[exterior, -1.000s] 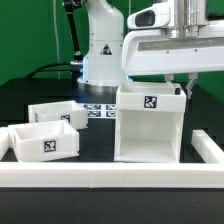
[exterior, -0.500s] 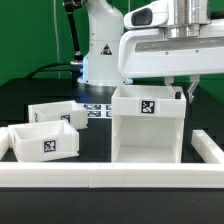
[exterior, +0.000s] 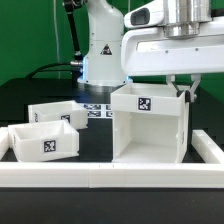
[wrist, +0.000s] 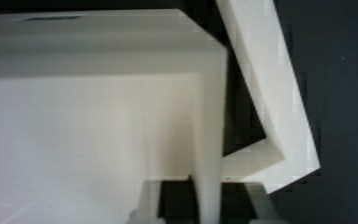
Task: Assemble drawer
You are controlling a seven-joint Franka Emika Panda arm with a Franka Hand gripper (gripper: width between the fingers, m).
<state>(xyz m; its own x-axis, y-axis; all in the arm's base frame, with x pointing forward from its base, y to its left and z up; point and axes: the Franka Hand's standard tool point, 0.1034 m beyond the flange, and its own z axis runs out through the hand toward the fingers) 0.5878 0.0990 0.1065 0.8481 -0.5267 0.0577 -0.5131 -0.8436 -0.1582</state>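
The tall white drawer housing (exterior: 150,128) stands at the exterior view's right, open toward the front, slightly skewed, with a tag near its top. My gripper (exterior: 184,92) comes down from above onto the top edge of the housing's right-hand wall. In the wrist view the gripper (wrist: 208,192) has the thin white wall (wrist: 206,130) between its two dark fingers (wrist: 172,206), shut on it. Two smaller open-top trays sit at the exterior view's left: one in front (exterior: 42,141), one behind it (exterior: 56,113).
The long white border rail (exterior: 100,178) runs along the front and up the right side (exterior: 207,150). The marker board (exterior: 98,112) lies flat behind the trays. The robot's base (exterior: 98,45) stands at the back.
The housing has shifted a little and turned slightly, its top edge now slanted. The gripper moved with it. The trays have not moved.
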